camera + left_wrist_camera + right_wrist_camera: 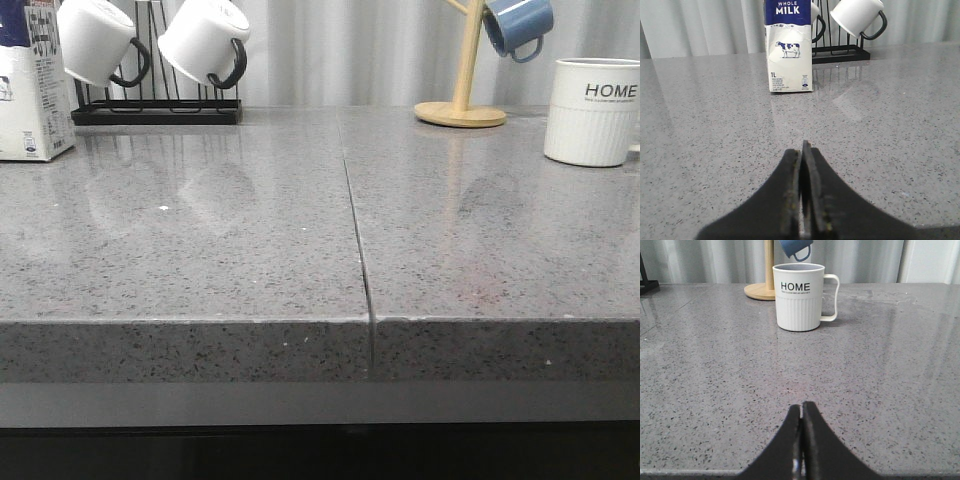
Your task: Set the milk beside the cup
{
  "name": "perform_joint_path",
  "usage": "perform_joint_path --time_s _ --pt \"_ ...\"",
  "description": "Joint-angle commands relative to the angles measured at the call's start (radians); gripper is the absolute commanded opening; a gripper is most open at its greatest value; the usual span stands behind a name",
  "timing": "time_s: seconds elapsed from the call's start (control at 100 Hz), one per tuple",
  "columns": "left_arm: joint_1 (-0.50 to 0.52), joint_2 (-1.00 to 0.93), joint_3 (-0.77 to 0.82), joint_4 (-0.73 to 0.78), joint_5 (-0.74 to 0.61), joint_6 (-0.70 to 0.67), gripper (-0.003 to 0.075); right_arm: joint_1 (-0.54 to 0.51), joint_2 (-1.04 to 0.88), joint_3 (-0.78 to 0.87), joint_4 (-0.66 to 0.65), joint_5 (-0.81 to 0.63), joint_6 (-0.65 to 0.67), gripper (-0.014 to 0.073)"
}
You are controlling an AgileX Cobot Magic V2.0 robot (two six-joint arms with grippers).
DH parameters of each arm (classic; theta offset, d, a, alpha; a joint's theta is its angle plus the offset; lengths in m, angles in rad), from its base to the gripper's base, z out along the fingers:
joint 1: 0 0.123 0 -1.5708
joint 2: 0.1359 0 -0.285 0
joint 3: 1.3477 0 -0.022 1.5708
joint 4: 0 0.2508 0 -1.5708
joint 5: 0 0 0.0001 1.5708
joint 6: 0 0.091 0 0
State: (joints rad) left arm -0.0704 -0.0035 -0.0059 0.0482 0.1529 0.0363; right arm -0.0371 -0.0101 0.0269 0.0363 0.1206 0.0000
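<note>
The milk (30, 90), a tall white carton with a dark blue top, stands upright at the far left of the grey counter; the left wrist view shows its "WHOLE MILK" face and cow picture (788, 47). The cup (592, 110), a cream ribbed mug reading "HOME", stands at the far right, also in the right wrist view (799, 297), handle to its right. My left gripper (802, 150) is shut and empty, well short of the milk. My right gripper (801, 407) is shut and empty, well short of the cup. Neither gripper shows in the front view.
A black rack (155, 110) behind the milk holds plain white black-handled mugs (205, 40). A wooden mug tree (462, 100) with a blue mug (518, 25) stands behind and left of the cup. A seam (355, 220) splits the counter; its front edge (300, 322) is near.
</note>
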Motion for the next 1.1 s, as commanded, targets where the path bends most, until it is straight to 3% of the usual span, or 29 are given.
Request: perform_joint_path --time_s 0.0,0.74,1.09 --pt "0.002 -0.03 0.046 0.0 -0.073 -0.003 -0.002 -0.002 -0.019 -0.009 0.0 -0.079 -0.009 -0.0066" --pt "0.002 -0.03 0.046 0.0 -0.073 -0.003 -0.002 -0.002 -0.018 -0.017 0.0 -0.074 -0.009 -0.0066" --pt "0.002 -0.03 0.046 0.0 -0.073 -0.003 -0.002 -0.002 -0.002 -0.239 0.0 -0.005 -0.009 -0.0066"
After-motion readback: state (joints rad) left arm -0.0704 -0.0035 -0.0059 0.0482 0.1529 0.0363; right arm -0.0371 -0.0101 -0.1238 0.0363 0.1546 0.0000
